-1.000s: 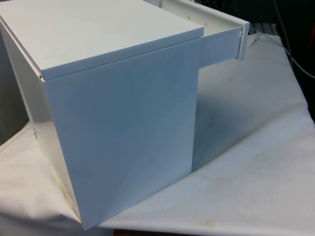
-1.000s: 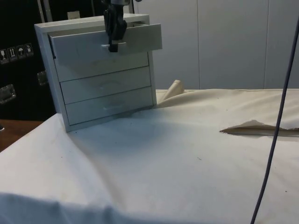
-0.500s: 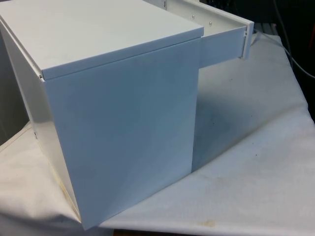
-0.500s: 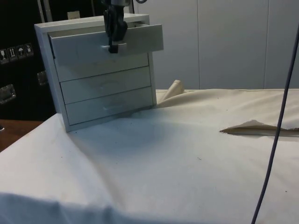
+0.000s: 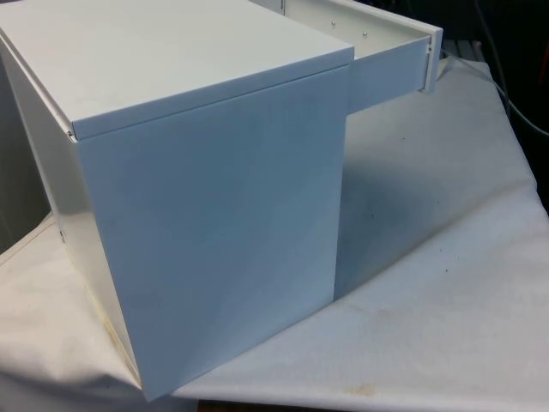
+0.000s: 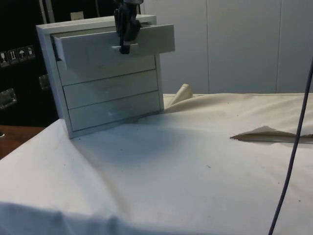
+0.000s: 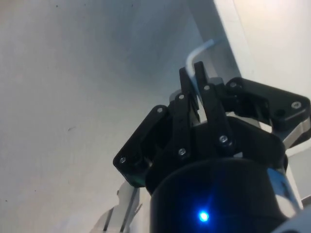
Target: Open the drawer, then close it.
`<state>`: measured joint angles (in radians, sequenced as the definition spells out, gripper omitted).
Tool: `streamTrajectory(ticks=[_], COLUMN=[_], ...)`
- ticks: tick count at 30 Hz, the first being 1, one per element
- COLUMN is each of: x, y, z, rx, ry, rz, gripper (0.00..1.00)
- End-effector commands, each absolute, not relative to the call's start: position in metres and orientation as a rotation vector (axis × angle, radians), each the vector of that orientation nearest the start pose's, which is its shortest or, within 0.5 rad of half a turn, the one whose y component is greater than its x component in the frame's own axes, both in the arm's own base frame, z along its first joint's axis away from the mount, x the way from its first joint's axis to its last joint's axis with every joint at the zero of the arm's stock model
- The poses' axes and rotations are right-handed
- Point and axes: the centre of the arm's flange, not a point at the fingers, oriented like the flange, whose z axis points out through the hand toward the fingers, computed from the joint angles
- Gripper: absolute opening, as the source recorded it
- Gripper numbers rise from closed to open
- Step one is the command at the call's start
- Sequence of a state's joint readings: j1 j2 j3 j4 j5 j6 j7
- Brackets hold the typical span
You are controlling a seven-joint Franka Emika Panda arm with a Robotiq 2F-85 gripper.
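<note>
Gripping the thin white handle (image 7: 199,58) of the top drawer (image 6: 115,45), my gripper (image 6: 124,48) has its two black fingers (image 7: 214,104) pinched close together with the bent bar caught between them. From the side, my gripper hangs down in front of the drawer face, near its middle, and the handle shows as a short pale bar just at my fingertips.

That drawer is pulled partway out of the white chest of drawers (image 6: 102,78), its front standing proud of the three lower drawers (image 6: 112,100), which sit flush and shut. In the front view the chest (image 5: 206,215) turns its plain back and side to the camera, and the open drawer (image 5: 390,60) juts out past its far corner toward the front view's right, showing its side wall and a few small screw heads along the top edge.

The chest stands on the white cloth (image 6: 195,171), which lies rumpled, with a raised fold well apart from the chest.
</note>
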<state>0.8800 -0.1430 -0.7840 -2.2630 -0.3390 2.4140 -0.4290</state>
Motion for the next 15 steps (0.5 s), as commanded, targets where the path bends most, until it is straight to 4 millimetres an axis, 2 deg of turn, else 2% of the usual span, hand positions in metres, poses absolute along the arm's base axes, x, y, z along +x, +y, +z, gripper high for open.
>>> streamTrajectory(ticks=[1, 3, 15], x=[0.524, 0.518, 0.511], y=[0.042, 0.041, 0.048], z=[0.428, 0.427, 0.425], rx=[-3.091, -3.118, -3.160], ry=[-1.205, -1.223, -1.280], rz=[-0.385, -0.390, -0.393], gripper=[0.01, 0.01, 0.01])
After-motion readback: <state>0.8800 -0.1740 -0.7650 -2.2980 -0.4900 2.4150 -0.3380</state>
